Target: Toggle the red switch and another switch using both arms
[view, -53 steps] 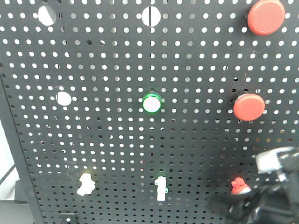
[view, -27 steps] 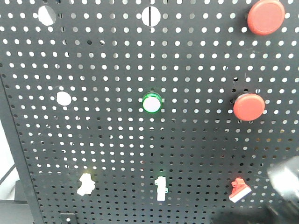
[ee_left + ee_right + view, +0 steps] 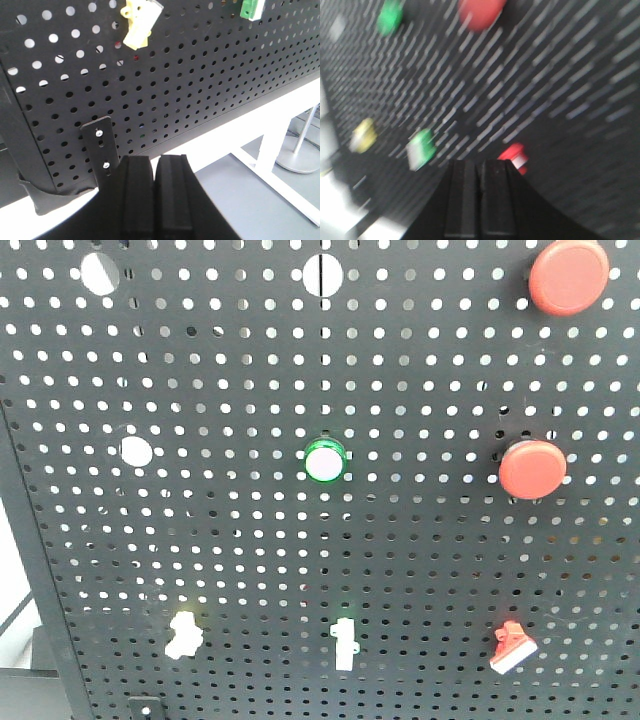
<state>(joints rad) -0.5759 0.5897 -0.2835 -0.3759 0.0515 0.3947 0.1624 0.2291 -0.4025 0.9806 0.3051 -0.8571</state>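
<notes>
The red switch (image 3: 512, 647) sits low on the right of the black pegboard (image 3: 240, 540), its white-tipped lever showing. In the blurred right wrist view the red switch (image 3: 515, 156) lies just beyond my right gripper (image 3: 480, 167), which is shut with nothing in it. The pale yellow switch (image 3: 184, 634) is low on the left of the board. In the left wrist view the yellow switch (image 3: 139, 22) is high up, far above my left gripper (image 3: 155, 162), which is shut and empty near the board's bottom edge. Neither gripper shows in the front view.
Two big round red push buttons (image 3: 569, 277) (image 3: 532, 468) are on the right of the board, a green-ringed button (image 3: 325, 461) in the middle, a slim white toggle (image 3: 345, 642) between the switches. A black bracket (image 3: 101, 150) stands left of my left gripper. A white table frame (image 3: 272, 145) lies below.
The right arm, seen at the lower right of the front view a second ago, has drawn away down and right, out of that view. The red switch's lever now shows tilted.
</notes>
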